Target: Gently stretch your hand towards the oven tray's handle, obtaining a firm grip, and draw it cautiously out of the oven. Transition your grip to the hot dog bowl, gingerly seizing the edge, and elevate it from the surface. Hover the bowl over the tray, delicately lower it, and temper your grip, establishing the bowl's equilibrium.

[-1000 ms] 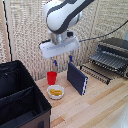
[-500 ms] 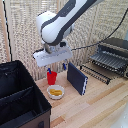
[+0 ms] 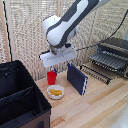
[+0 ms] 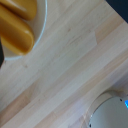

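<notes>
The white hot dog bowl sits on the wooden table with a yellow-orange hot dog in it. In the wrist view the bowl and hot dog fill one corner, close and blurred. My gripper hangs above the bowl and the red cup, clear of both. Its fingers are blurred but open. At the exterior view's right stands the oven, with the wire oven tray sticking out of its front. The tray's handle is its front bar.
A dark blue book stands upright between the bowl and the oven. A large black fabric bin fills the exterior view's lower left. A pale round object shows blurred at one corner of the wrist view.
The arm has moved down, staying over almost the same spot. Bowl, cup, book and tray have stayed put.
</notes>
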